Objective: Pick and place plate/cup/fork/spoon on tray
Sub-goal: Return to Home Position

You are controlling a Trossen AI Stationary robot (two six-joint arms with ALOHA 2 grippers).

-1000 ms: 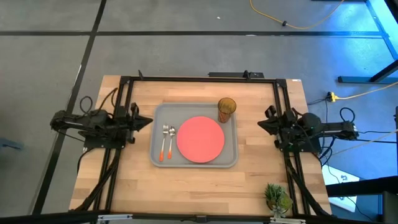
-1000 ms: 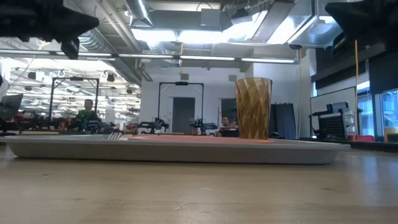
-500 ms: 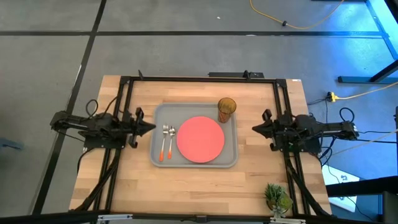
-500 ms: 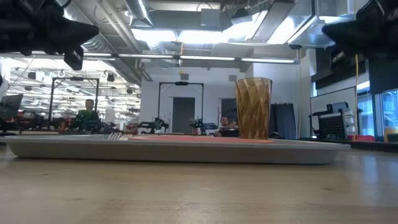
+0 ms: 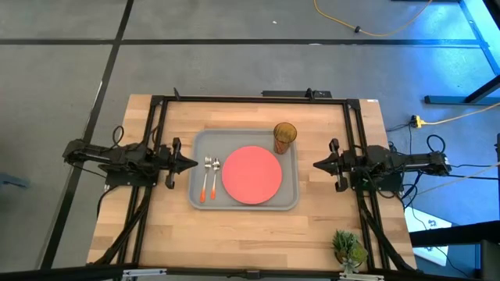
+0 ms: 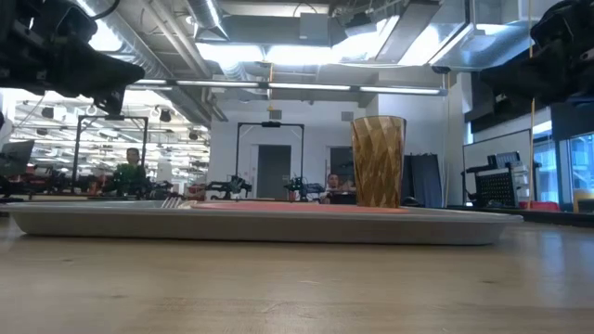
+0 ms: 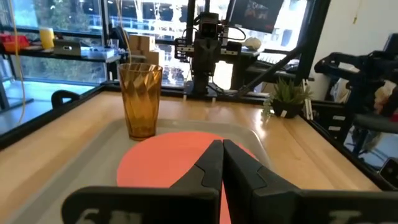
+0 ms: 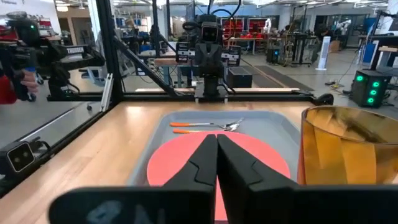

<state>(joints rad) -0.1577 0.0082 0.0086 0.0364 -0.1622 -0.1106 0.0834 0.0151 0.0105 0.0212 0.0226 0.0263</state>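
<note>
The grey tray (image 5: 195, 195) lies mid-table. On it rest the coral-red plate (image 5: 251, 174), the amber cup (image 5: 284, 137) standing upright at the far right corner, and the fork (image 5: 205, 178) and spoon (image 5: 215, 177) side by side left of the plate, orange handles toward the near edge. My left gripper (image 5: 192, 163) is shut and empty, just off the tray's left rim. My right gripper (image 5: 316, 165) is shut and empty, right of the tray's right rim. Both hang above the table, pointing at the tray.
A small potted plant (image 5: 348, 248) stands near the table's near right corner. A dark metal frame (image 5: 250, 98) runs along the far edge and down both sides of the table. Bare wood lies near of the tray.
Both grippers have reached inward toward the tray, the left toward the table's right, the right toward its left. In the low view both have sunk a little. The tableware on the tray has kept still.
</note>
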